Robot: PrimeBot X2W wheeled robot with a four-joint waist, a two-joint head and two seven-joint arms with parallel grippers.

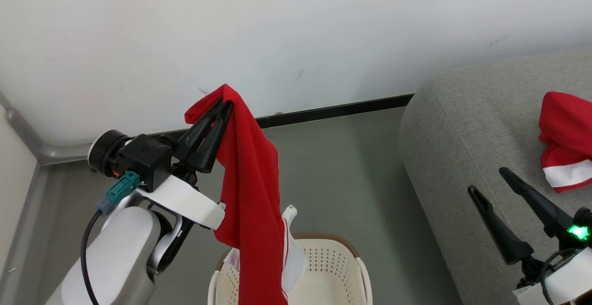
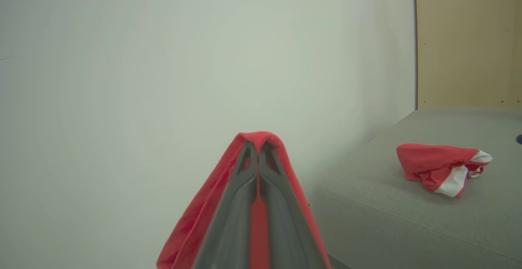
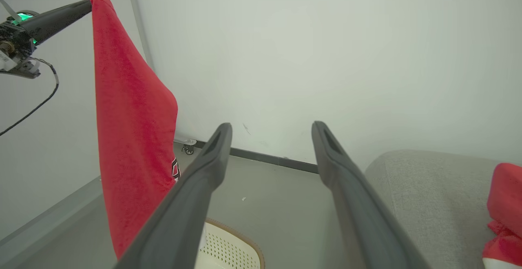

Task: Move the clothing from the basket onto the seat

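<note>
— Where did the basket (image 1: 337, 268) stand?
— On the floor (image 1: 342, 166), left of the seat (image 1: 471, 124), the wall (image 1: 277, 32) behind both.
— What else?
— Above the basket, one garment (image 1: 249, 180) hung from the left gripper (image 1: 225, 103); another garment (image 1: 566, 133) lay on the seat.

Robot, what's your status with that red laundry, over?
Left gripper shut on a red garment, hanging above the basket. Right gripper open, empty, by the seat. Second garment already on seat. No obstacle seen.
</note>
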